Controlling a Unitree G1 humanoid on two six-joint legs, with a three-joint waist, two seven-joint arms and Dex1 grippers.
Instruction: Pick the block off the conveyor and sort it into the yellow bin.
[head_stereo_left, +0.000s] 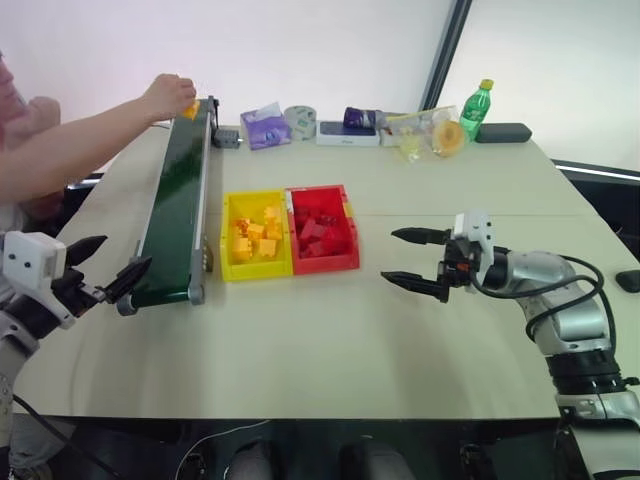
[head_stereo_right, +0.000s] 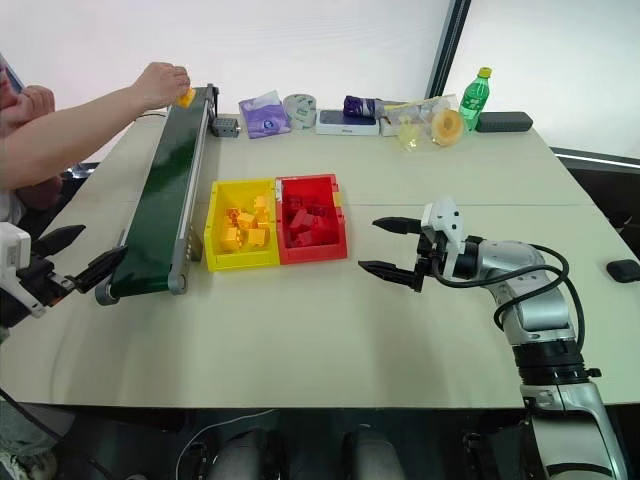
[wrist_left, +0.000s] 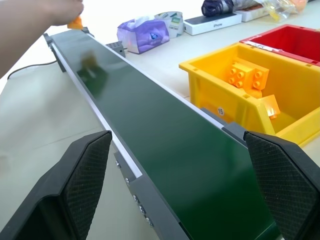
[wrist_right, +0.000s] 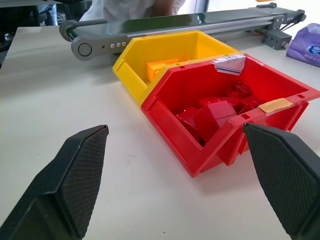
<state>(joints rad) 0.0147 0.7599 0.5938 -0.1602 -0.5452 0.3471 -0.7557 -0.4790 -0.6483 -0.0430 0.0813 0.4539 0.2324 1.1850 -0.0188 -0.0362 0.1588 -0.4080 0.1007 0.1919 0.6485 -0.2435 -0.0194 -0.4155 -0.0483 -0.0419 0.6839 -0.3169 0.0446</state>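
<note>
A person's hand (head_stereo_left: 165, 95) is crowding the conveyor (head_stereo_left: 178, 200) at its far end — the near belt is lying open beside the yellow bin (head_stereo_left: 228, 268).

Conveyor (head_stereo_left: 178, 205) along the desk's (head_stereo_left: 350, 330) left side; block (head_stereo_left: 189, 108) at its far end under a person's hand (head_stereo_left: 168, 95). Just right of it, yellow bin (head_stereo_left: 228, 262), touching the red bin (head_stereo_left: 345, 255) on its right. Bottle (head_stereo_left: 476, 108) along the far edge.

Bright even daylight, washed-out backdrop, soft shadows, person's hand (wrist_left: 35, 15) blurred
</note>
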